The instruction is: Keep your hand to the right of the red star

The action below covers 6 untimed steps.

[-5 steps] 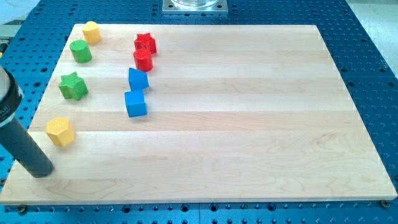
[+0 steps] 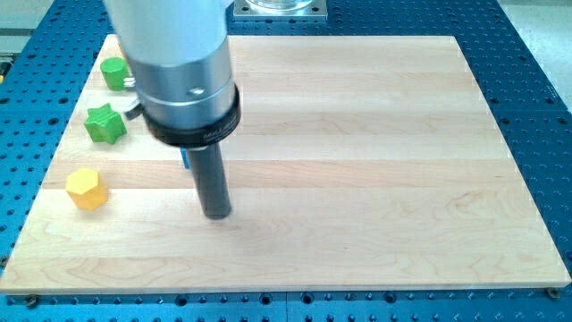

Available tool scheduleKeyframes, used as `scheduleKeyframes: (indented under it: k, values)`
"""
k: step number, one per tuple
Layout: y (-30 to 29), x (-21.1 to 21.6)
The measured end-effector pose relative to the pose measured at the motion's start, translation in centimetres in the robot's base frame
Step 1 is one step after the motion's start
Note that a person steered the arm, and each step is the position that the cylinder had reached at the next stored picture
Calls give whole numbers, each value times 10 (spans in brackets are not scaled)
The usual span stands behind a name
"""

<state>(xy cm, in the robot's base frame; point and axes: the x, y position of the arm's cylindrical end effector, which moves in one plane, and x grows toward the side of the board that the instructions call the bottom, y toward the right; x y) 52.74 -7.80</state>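
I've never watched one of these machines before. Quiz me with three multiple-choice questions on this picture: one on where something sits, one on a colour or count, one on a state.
1. Where does my tip sit relative to the yellow block?
A. to the view's right of it
B. to the view's left of it
C. on top of it

2. How many green blocks show?
A. none
B. two
C. five

3. Is my tip touching the yellow block?
A. yes, pressed against it
B. no, bare board lies between them
C. it is lifting the block

Answers:
1 A: the rod ends on the wooden board, well toward the view's right of that block.
2 B: a green star and another green block sit near the view's left edge.
3 B: open wood separates them.
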Motion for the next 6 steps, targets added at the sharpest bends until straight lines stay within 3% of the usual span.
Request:
scheduleKeyframes:
  k: [3, 6]
  values:
    - [6, -185]
    - [-1, -303]
